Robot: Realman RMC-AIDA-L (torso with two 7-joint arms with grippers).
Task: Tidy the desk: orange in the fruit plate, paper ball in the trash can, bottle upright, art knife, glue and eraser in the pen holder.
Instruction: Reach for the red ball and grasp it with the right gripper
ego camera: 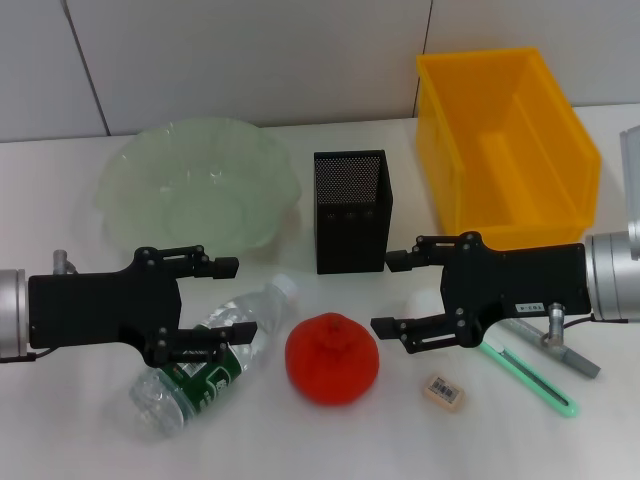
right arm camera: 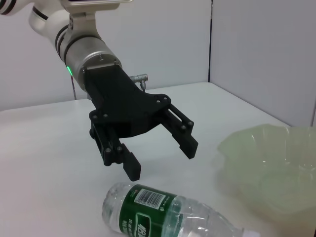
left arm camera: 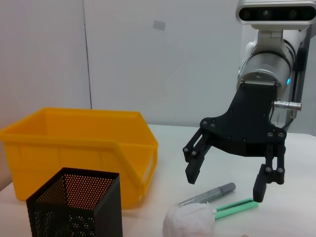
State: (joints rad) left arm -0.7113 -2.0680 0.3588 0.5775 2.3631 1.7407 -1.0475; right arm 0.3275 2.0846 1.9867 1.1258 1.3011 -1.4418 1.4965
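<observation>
the orange (ego camera: 332, 358) is red-orange. the fruit plate (ego camera: 197, 184) is pale translucent green. the trash can (ego camera: 505, 146) is bright yellow-orange. the pen holder (ego camera: 351, 211) is black mesh dotted with fine holes, over a solid black band. the bottle (ego camera: 210, 358) is clear, with a green label bearing a white barcode patch and a white cap. the paper ball (left arm camera: 189, 221) is white. the eraser (ego camera: 445, 390) is beige with a white barcode label. both grippers are black on silver wrists. the worktop (ego camera: 80, 430) is white.
</observation>
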